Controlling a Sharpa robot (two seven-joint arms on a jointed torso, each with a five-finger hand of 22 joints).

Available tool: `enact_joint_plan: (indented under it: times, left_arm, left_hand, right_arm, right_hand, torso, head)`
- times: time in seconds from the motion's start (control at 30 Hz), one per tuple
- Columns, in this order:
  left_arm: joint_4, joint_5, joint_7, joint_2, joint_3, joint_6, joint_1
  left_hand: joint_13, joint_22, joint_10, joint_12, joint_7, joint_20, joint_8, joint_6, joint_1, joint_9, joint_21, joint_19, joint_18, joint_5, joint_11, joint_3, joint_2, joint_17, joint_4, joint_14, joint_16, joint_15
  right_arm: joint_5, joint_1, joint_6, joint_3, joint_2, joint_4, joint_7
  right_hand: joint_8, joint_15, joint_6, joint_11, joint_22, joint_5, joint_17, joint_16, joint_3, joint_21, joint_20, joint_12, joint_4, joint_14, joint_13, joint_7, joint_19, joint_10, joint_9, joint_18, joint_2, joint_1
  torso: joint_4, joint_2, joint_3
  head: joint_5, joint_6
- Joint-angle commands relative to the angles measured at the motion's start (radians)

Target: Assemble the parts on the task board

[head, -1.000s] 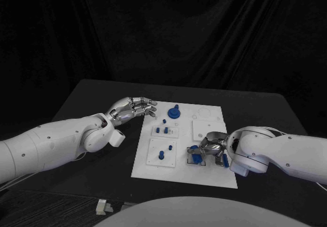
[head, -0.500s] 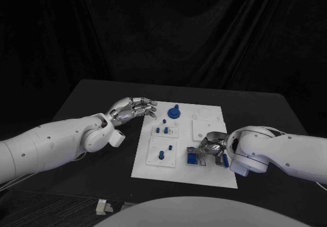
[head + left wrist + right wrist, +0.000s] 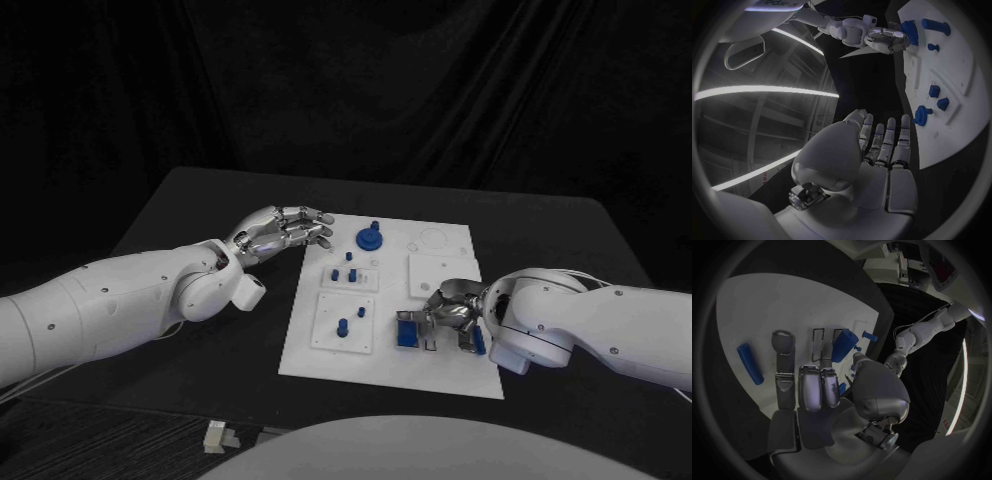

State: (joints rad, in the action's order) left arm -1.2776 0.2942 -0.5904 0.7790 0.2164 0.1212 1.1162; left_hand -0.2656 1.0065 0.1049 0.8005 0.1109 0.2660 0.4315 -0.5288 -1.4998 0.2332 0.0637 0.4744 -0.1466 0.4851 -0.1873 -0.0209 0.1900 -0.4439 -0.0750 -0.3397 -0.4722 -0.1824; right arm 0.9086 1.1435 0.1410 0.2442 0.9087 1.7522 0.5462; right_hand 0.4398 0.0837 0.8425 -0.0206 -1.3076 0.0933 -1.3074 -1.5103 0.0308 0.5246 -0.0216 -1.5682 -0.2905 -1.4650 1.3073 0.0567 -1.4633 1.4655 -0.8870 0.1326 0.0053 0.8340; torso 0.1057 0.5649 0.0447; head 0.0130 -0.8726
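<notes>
The white task board (image 3: 433,375) lies mid-table. My right hand (image 3: 456,308) hovers low over its near right part. Beside my fingers is a blue block (image 3: 410,331) that stands at a slot there; the right wrist view shows this block (image 3: 844,345) beside a fingertip (image 3: 825,347). A blue bar (image 3: 477,341) lies flat on the board beside the hand, also the blue bar (image 3: 749,363). My left hand (image 3: 281,232) floats off the board's far left corner, fingers loosely apart, holding nothing.
A blue round knob (image 3: 369,238) stands at the board's far end. Small blue pegs (image 3: 343,272) sit in the left-side plates, and another peg (image 3: 342,327) is farther from me, beyond the plates. Black table (image 3: 188,210) surrounds the board, with open room on both sides.
The blue block under my right hand has shifted slightly and now stands straighter at its slot. My left hand has stayed where it was.
</notes>
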Motion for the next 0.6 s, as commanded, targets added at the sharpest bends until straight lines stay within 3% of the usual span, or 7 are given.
enact_joint_plan:
  times: [0.03,0.23,0.37,0.5,0.6]
  left_arm:
    - [-0.004,-0.003,-0.008,0.001,-0.001,0.012,-0.002]
    - [-0.003,-0.003,-0.008,0.002,-0.001,0.010,-0.002]
    - [-0.003,-0.003,-0.008,0.003,-0.001,0.010,-0.002]
    - [-0.001,-0.003,-0.007,0.002,-0.001,0.011,-0.002]
    - [-0.001,-0.003,-0.008,0.002,-0.001,0.011,-0.002]
  left_hand:
    - [0.001,-0.001,-0.002,-0.006,0.008,0.007,-0.006,-0.001,0.001,-0.001,0.006,-0.003,-0.010,0.004,-0.005,-0.004,0.008,-0.001,-0.001,-0.003,0.005,-0.006]
    - [0.001,-0.001,-0.001,-0.006,0.008,0.007,-0.006,-0.001,0.001,-0.001,0.006,-0.003,-0.010,0.004,-0.006,-0.005,0.008,-0.002,0.000,-0.003,0.005,-0.006]
    - [0.001,-0.001,-0.001,-0.006,0.008,0.007,-0.006,-0.001,0.001,-0.001,0.006,-0.003,-0.010,0.004,-0.006,-0.005,0.008,-0.002,0.000,-0.003,0.005,-0.006]
    - [0.002,-0.001,-0.001,-0.006,0.008,0.007,-0.005,-0.002,0.002,-0.001,0.006,-0.003,-0.010,0.004,-0.007,-0.007,0.008,-0.002,0.001,-0.004,0.005,-0.007]
    - [0.002,0.000,0.000,-0.006,0.008,0.007,-0.005,-0.002,0.002,-0.001,0.006,-0.003,-0.010,0.004,-0.007,-0.007,0.008,-0.002,0.001,-0.004,0.005,-0.007]
  right_arm:
    - [0.004,-0.004,0.057,0.001,0.016,0.010,-0.018]
    - [0.044,0.005,0.130,0.000,0.072,0.072,-0.131]
    - [0.111,0.020,0.159,-0.001,0.104,0.112,-0.180]
    - [0.139,0.026,0.146,-0.001,0.121,0.128,-0.199]
    - [0.150,0.028,0.119,0.000,0.124,0.128,-0.200]
  right_hand:
    - [0.010,-0.001,-0.008,0.002,-0.073,0.027,-0.084,0.002,-0.015,0.007,-0.004,-0.003,0.003,-0.071,0.264,-0.001,-0.011,0.105,-0.005,0.008,0.005,0.003]
    - [0.054,0.004,-0.021,-0.003,-0.081,0.076,-0.108,-0.008,-0.045,0.041,0.001,-0.003,0.017,-0.078,0.264,-0.007,-0.023,0.105,-0.030,0.004,0.003,0.088]
    - [0.079,0.006,-0.032,-0.006,-0.083,0.083,-0.126,-0.014,-0.060,0.052,0.003,-0.003,0.026,-0.081,0.264,-0.010,-0.027,0.105,-0.045,0.002,0.001,0.140]
    - [0.092,0.006,-0.039,-0.006,-0.084,0.079,-0.128,-0.015,-0.069,0.056,0.003,-0.003,0.029,-0.082,0.264,-0.010,-0.028,0.105,-0.054,0.001,0.000,0.161]
    - [0.113,0.007,-0.043,-0.007,-0.083,0.059,-0.127,-0.015,-0.083,0.056,0.004,-0.003,0.023,-0.081,0.264,-0.012,-0.028,0.105,-0.070,0.002,0.002,0.174]
  torso:
    - [0.0000,-0.001,-0.0008]
    - [0.0013,-0.001,-0.0004]
    - [-0.0033,-0.001,0.0004]
    - [0.0010,-0.002,0.0012]
    - [-0.0010,-0.001,0.0003]
  head:
    - [0.002,0.000]
    - [0.002,0.000]
    - [0.004,0.000]
    - [-0.003,0.000]
    - [0.001,0.000]
